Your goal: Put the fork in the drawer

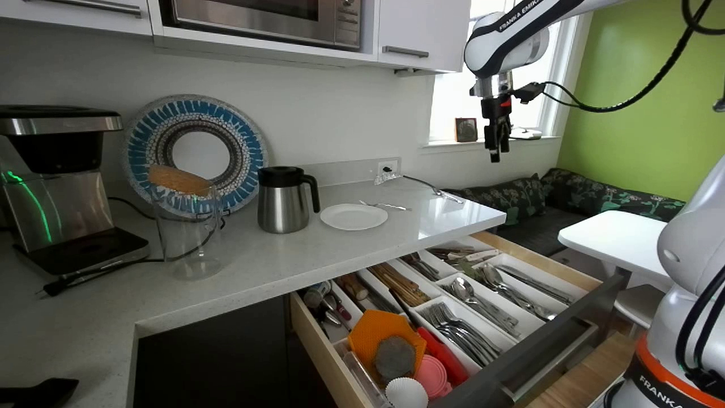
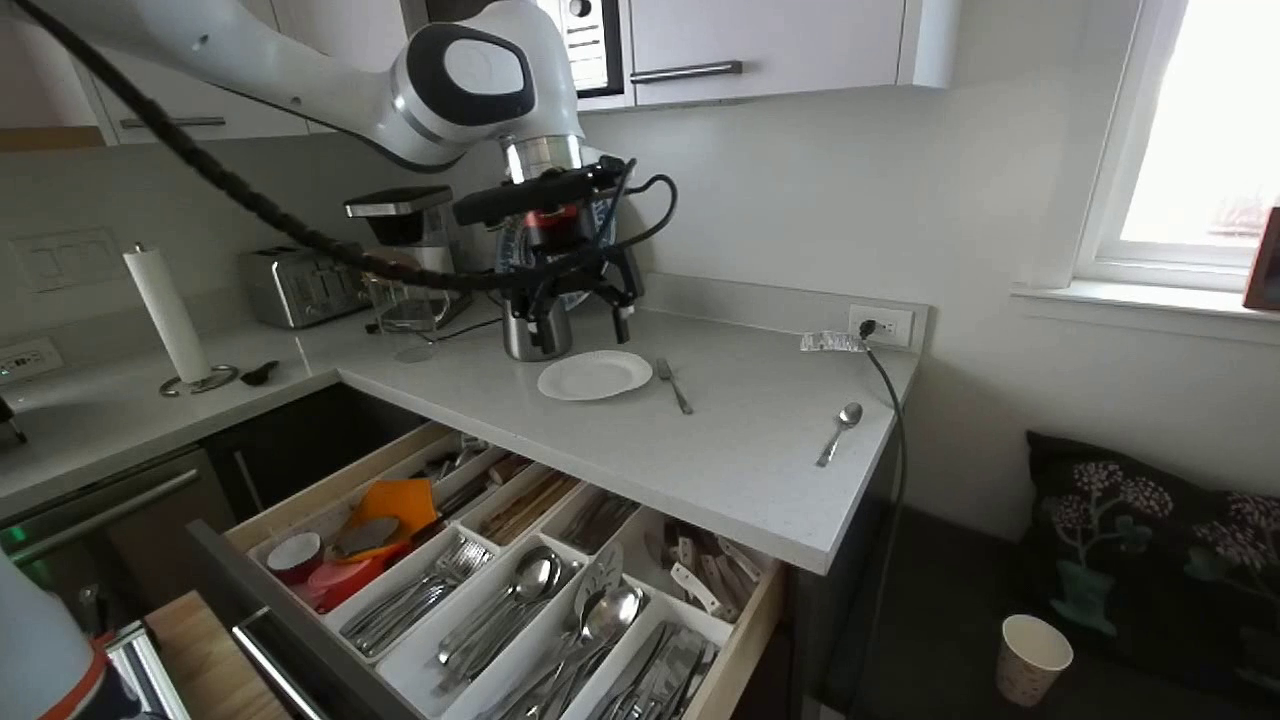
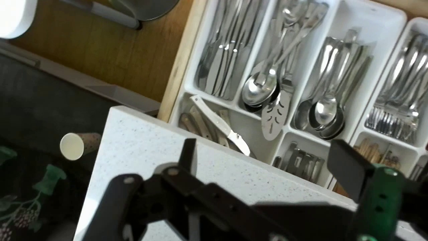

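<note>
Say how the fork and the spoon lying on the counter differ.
The fork ends in tines, the spoon in a rounded bowl. The fork lies close beside the plate; the spoon lies well apart from it, nearer the end of the counter. In that exterior view, the fork's head points up and left, while the spoon's bowl points up and right. Both are silvery and lie outside the drawer.
</note>
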`<state>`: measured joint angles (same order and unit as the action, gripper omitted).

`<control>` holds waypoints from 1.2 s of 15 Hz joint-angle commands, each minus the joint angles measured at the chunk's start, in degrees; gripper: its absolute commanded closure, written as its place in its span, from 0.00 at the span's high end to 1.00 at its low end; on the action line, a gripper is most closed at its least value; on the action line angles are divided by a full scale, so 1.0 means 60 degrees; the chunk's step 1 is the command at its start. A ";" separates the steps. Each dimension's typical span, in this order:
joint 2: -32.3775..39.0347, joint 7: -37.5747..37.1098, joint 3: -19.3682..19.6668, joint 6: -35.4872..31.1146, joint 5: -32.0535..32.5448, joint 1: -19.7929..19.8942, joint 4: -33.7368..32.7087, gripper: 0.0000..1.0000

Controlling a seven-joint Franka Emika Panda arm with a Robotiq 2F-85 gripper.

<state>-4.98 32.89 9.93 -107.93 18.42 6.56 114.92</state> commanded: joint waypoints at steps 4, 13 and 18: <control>0.2433 0.2839 -0.0204 -0.2167 0.0209 0.0174 -0.1854 1.00; 0.5122 0.4683 -0.1601 -0.4935 -0.2804 0.0853 -0.3169 1.00; 0.5080 0.4313 -0.1504 -0.4892 -0.2502 0.0735 -0.3078 1.00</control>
<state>25.51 58.94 1.29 -137.44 3.15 10.64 96.55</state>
